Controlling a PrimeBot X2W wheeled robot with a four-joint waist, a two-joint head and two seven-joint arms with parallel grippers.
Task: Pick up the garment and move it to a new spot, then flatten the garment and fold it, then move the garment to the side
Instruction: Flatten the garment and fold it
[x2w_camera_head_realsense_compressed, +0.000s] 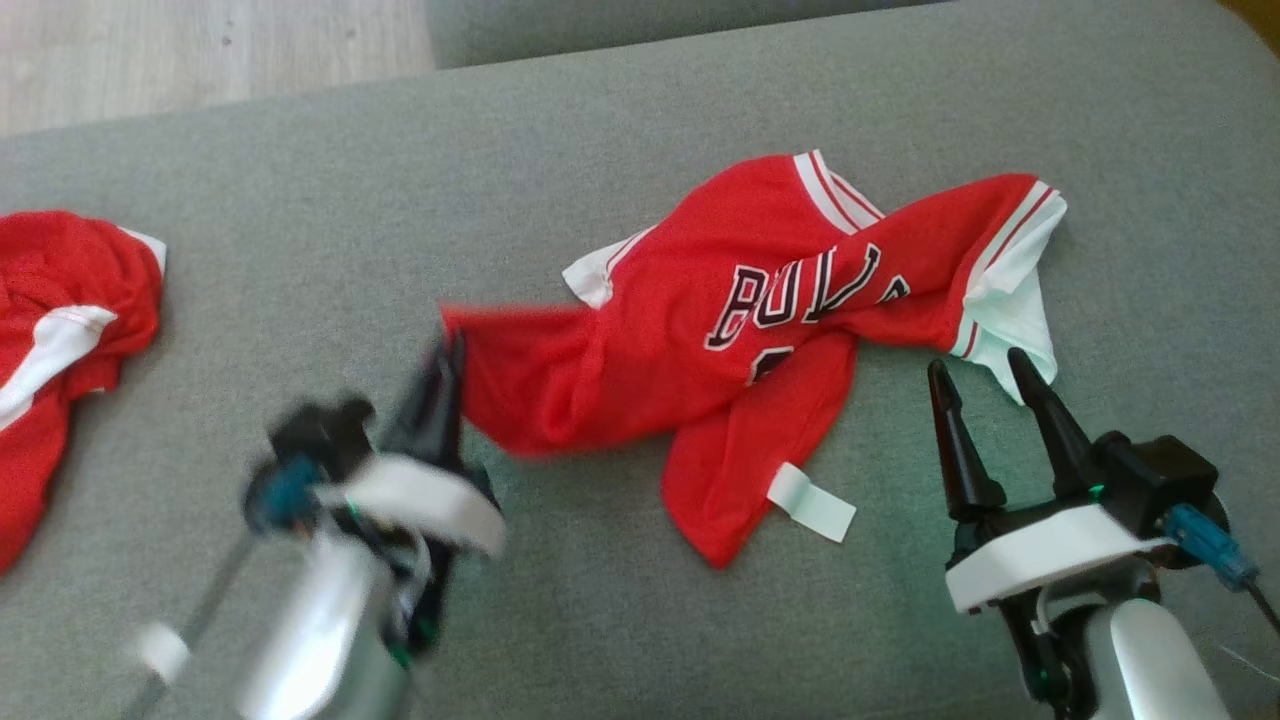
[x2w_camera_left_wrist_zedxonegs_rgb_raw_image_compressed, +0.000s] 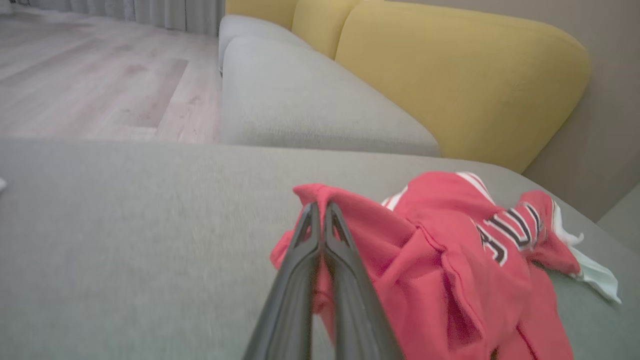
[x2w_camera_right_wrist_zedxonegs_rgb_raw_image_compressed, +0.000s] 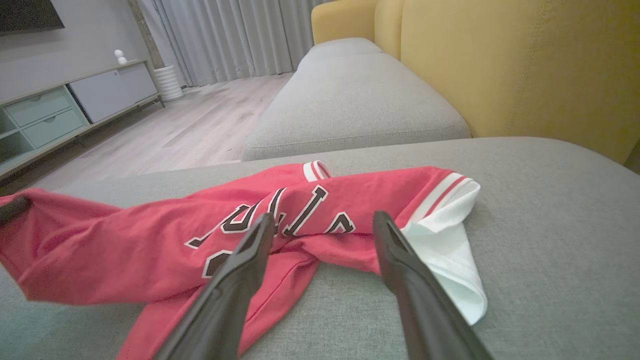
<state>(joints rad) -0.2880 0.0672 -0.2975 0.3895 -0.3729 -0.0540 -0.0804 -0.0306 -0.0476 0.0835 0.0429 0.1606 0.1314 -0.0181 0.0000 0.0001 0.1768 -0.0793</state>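
The garment (x2w_camera_head_realsense_compressed: 760, 330) is a red jersey with white trim and dark lettering, lying crumpled across the grey sofa seat (x2w_camera_head_realsense_compressed: 620, 150). My left gripper (x2w_camera_head_realsense_compressed: 445, 355) is shut on the garment's left edge, and that edge is lifted off the cushion. In the left wrist view its fingers (x2w_camera_left_wrist_zedxonegs_rgb_raw_image_compressed: 305, 260) pinch a red fold of the garment (x2w_camera_left_wrist_zedxonegs_rgb_raw_image_compressed: 450, 260). My right gripper (x2w_camera_head_realsense_compressed: 985, 365) stands open just in front of the garment's white right end, with nothing between its fingers. The right wrist view has the garment (x2w_camera_right_wrist_zedxonegs_rgb_raw_image_compressed: 150, 235) stretching left beyond the open fingers (x2w_camera_right_wrist_zedxonegs_rgb_raw_image_compressed: 250, 255).
A second red and white piece of clothing (x2w_camera_head_realsense_compressed: 60, 330) lies bunched at the left end of the seat. Yellow back cushions (x2w_camera_right_wrist_zedxonegs_rgb_raw_image_compressed: 525, 65) rise behind the seat. Wooden floor (x2w_camera_head_realsense_compressed: 200, 50) lies past the far edge, and another grey cushion (x2w_camera_left_wrist_zedxonegs_rgb_raw_image_compressed: 300, 100) adjoins.
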